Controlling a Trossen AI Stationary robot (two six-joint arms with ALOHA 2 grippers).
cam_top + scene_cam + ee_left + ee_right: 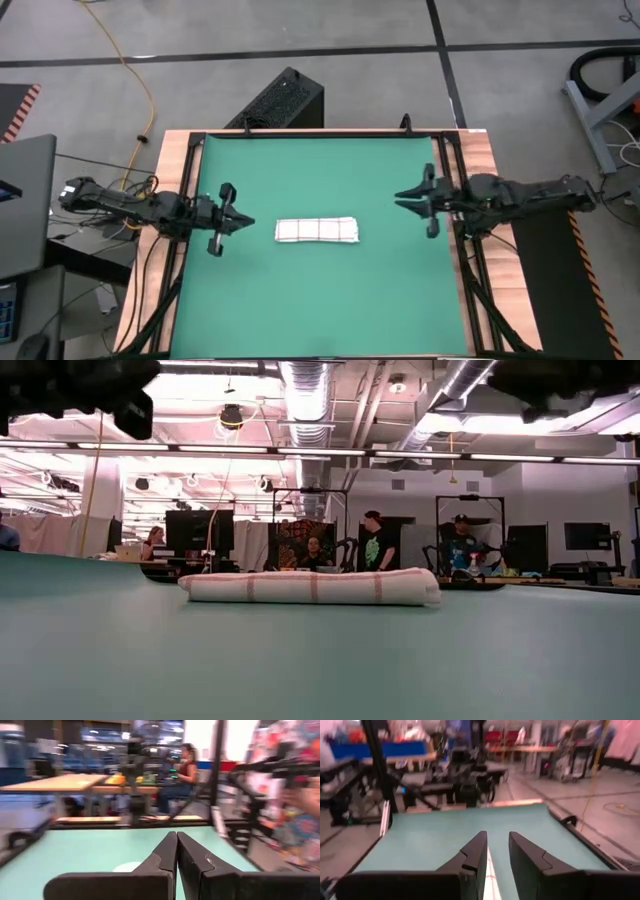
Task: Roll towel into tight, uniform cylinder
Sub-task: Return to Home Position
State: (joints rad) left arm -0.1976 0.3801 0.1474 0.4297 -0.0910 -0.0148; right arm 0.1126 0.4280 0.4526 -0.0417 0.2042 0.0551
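The towel (316,231) lies rolled into a short, flattish white roll with red-brown stripes in the middle of the green mat (320,310). Its long side rests on the mat, also in the low view (312,587). My left gripper (249,223) is shut and hangs above the mat, left of the roll and pointing level toward it (176,840). To the right of the roll, my right gripper (401,195) is mostly shut, raised and level (497,840). A strip of towel (490,879) shows far below the gap between its fingers. Neither gripper touches the towel.
Black frame rails (448,180) and a wooden table edge (490,170) border the mat. A black box (285,98) stands on the floor beyond the far edge. People sit and stand in the room behind (372,542). Bare mat surrounds the roll.
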